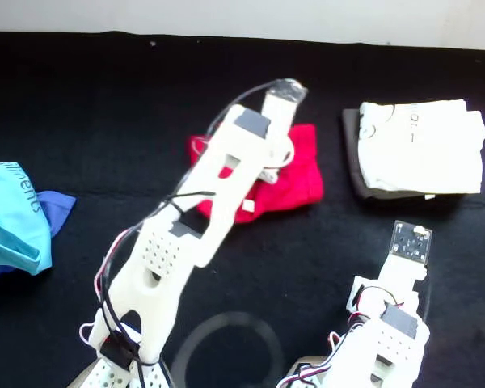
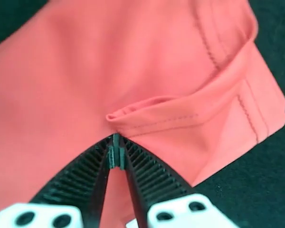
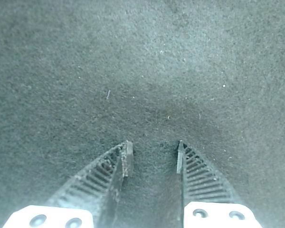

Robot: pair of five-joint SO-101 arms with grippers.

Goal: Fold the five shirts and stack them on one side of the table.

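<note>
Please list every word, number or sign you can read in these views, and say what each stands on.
Dark lettering on the crumpled light blue cloth shirt: sideways and broken by folds, not readable.
Dark print on the folded white cloth shirt: too small to read.
Red cloth shirt and black table cover: no text seen.

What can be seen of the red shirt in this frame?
The red shirt lies near the middle of the black table, bunched into a rough, partly folded heap rather than a neat rectangle. It looks like thin, smooth knit fabric with double-stitched hems. The left arm is above it and hides part of it. The left gripper, shut, meets a raised fold in the cloth; whether it pinches fabric is unclear. No other shirt touches it.
</note>
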